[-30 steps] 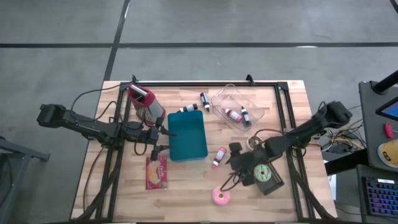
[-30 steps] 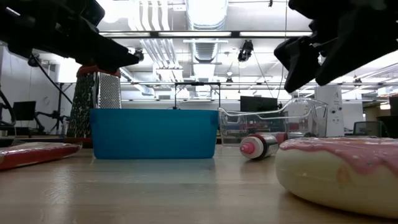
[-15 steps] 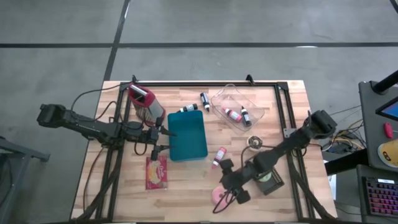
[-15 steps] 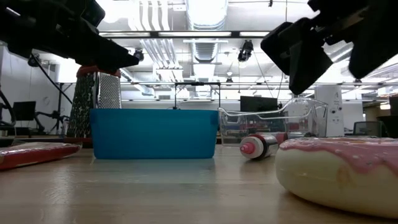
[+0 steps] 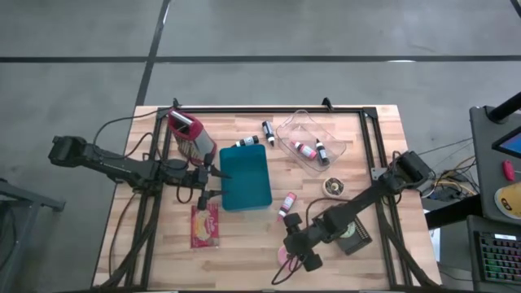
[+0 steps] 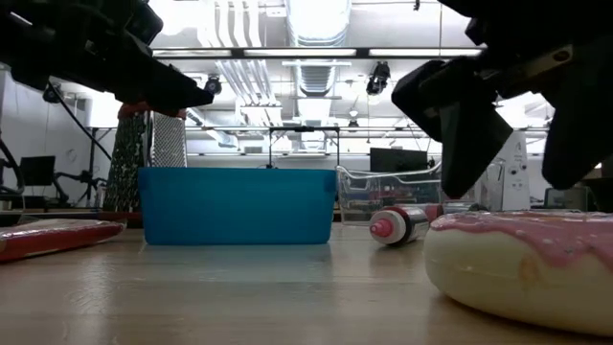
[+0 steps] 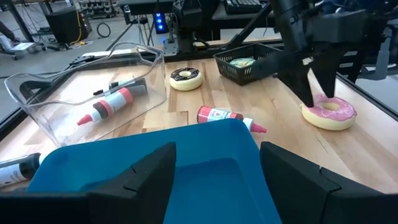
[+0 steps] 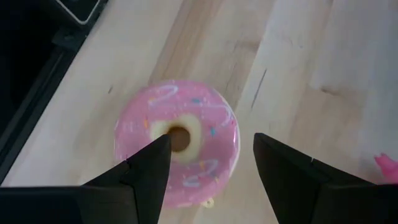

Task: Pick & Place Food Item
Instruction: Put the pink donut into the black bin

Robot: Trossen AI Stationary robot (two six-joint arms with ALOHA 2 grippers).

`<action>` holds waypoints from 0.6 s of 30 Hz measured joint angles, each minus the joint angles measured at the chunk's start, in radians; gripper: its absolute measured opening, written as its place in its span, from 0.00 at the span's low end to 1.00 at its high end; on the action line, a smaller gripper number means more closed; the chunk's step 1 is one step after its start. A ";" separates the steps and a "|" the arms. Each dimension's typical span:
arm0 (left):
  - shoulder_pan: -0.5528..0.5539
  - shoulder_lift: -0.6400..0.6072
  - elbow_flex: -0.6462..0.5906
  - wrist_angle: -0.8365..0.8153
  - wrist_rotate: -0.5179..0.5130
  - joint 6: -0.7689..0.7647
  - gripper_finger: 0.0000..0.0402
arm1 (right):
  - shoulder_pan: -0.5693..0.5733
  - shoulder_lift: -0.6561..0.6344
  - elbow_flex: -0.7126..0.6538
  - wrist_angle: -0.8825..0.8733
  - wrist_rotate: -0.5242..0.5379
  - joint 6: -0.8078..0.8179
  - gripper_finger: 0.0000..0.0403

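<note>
Wooden table (image 5: 383, 138): we are hovering right gripper (image 8: 208, 163), jaws spread, empty, above pink donut (image 8: 177, 141); left gripper (image 7: 214, 163) waiting open over blue bin (image 5: 244, 178).

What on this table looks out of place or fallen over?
The clear container stands upright, with small bottles inside. One red-capped bottle lies flat on the wood beside the blue bin. The pink donut sits flat and looks intact below the open right pincer.
</note>
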 joint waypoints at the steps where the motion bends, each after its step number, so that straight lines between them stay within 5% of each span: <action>1: 0.000 0.000 0.000 0.001 0.000 0.000 0.59 | 0.000 0.001 0.000 0.001 -0.001 0.002 0.56; 18: 0.000 0.005 0.000 0.002 -0.023 0.000 0.59 | -0.008 0.029 -0.005 0.025 0.002 -0.002 0.56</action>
